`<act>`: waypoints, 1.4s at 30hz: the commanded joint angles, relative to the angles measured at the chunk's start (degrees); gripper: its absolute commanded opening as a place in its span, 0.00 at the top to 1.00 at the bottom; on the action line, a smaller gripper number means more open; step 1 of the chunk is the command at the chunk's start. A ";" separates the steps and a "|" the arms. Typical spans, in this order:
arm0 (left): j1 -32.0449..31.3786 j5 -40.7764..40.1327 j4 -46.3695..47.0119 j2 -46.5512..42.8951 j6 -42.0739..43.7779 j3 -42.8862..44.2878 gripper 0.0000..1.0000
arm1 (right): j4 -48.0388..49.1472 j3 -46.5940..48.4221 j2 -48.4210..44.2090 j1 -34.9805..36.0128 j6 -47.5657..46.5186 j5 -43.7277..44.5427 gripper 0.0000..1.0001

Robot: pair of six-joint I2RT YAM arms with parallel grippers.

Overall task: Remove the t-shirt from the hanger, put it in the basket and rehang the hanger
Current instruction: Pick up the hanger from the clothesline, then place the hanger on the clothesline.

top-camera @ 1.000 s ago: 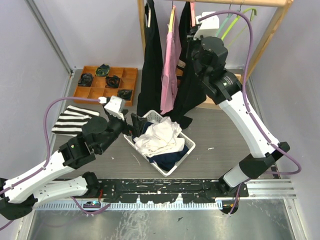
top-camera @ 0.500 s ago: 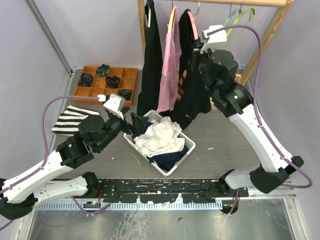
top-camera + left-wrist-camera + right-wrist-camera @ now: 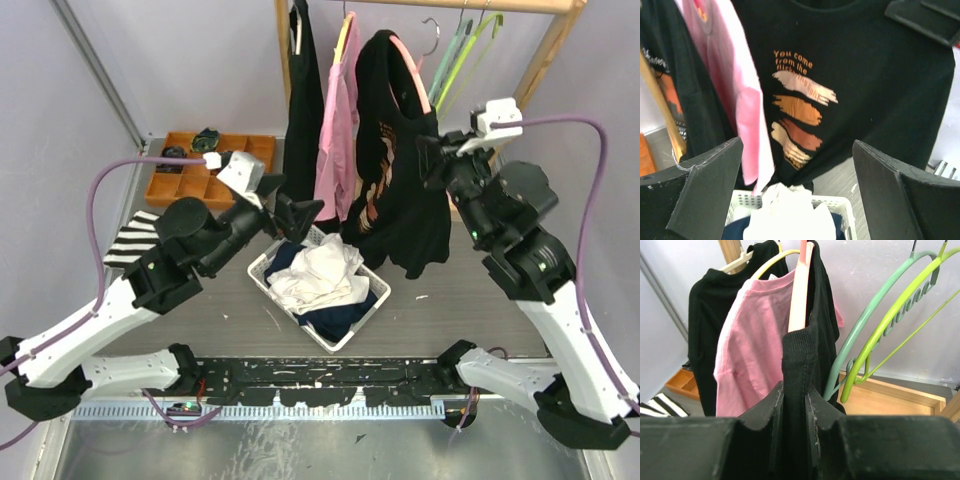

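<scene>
Black t-shirt [image 3: 798, 360] pinched in right jaws, plain only from wrist, left jaws spread

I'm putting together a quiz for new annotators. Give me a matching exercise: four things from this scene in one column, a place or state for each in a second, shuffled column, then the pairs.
1. black printed t-shirt
2. pink t-shirt
3. white basket
4. left gripper

A. open, holding nothing
B. on the table, full of clothes
C. pinched at its edge by the right gripper
D. hanging beside the black printed t-shirt

Pairs: 1-C, 2-D, 3-B, 4-A
</scene>
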 commanded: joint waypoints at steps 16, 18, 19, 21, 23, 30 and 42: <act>0.03 2.26 9.64 23.57 4.88 22.85 0.02 | 2.89 -10.52 -18.99 0.26 2.02 -6.42 0.99; -0.01 1.73 10.48 25.63 5.27 24.25 0.02 | 3.00 -11.61 -20.18 0.21 2.56 -8.85 0.99; 0.06 1.32 11.02 26.61 5.37 24.93 0.02 | 2.89 -11.94 -20.60 0.21 2.90 -9.33 0.99; 0.05 0.15 12.03 28.65 5.73 26.54 0.02 | 2.27 -12.49 -21.36 0.25 3.32 -10.23 0.99; -0.02 -0.65 13.09 30.79 6.36 28.05 0.02 | 1.94 -13.46 -22.20 0.16 3.66 -10.28 0.99; 0.10 -2.26 14.59 38.49 9.08 35.55 0.02 | -0.26 -14.29 -24.47 -0.18 3.24 -9.46 0.99; 0.18 -7.40 13.97 46.96 13.36 44.67 0.05 | -1.87 -14.67 -26.95 -2.20 3.74 -11.77 0.99</act>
